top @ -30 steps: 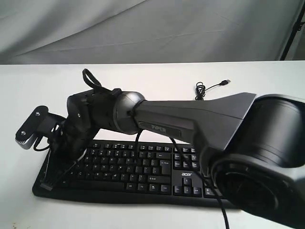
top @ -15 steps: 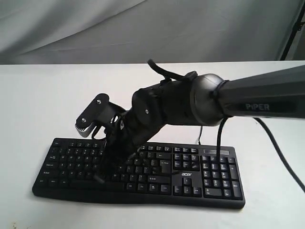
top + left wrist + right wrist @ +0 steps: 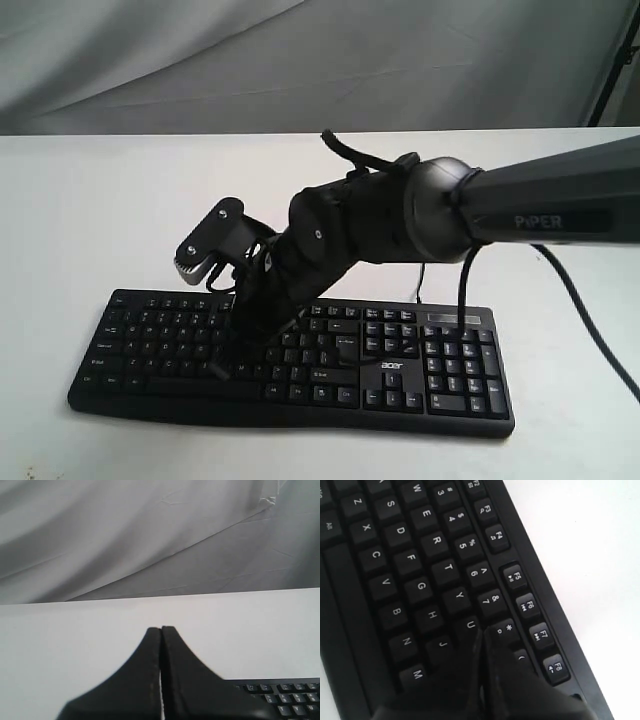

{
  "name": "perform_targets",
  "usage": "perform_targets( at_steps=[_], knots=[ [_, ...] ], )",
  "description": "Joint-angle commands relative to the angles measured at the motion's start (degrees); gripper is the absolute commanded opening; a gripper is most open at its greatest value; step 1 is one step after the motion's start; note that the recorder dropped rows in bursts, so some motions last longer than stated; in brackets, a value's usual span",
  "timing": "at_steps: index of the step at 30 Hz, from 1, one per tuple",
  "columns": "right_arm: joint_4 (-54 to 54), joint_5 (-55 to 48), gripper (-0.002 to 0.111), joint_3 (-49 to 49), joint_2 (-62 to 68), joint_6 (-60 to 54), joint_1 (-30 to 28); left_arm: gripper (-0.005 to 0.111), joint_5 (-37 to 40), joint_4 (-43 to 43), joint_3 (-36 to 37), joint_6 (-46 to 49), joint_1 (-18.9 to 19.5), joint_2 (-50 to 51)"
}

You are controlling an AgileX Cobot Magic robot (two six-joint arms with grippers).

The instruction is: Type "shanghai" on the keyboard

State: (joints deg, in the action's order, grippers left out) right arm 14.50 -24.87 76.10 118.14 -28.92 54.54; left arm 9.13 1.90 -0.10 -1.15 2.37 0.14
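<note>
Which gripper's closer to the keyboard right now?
Right. The right gripper hangs over the keyboard, at its middle letter keys; the left gripper sits off it, over the table.

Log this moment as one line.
right gripper: shut, tip by U key on keyboard, contact unclear | left gripper: shut, off keyboard

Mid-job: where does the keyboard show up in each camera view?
Exterior view: the keyboard spans the lower part of the picture, under the right gripper.
Left wrist view: only a corner of its keys shows beyond the shut left gripper.
Right wrist view: it fills most of the picture, gripper tips near the U key.
Shared landmark: the white table.
</note>
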Motion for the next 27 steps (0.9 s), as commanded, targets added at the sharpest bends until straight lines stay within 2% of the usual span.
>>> perform_targets(
  at_steps=[1, 27],
  knots=[
    [1.7, 0.7, 0.000, -0.3, 0.7, -1.0, -0.4, 0.000, -0.3, 0.0, 0.1, -0.2, -0.4, -0.1],
    [1.6, 1.3, 0.000, -0.3, 2.3, -1.0, -0.8, 0.000, -0.3, 0.0, 0.1, -0.2, -0.4, -0.1]
  ],
)
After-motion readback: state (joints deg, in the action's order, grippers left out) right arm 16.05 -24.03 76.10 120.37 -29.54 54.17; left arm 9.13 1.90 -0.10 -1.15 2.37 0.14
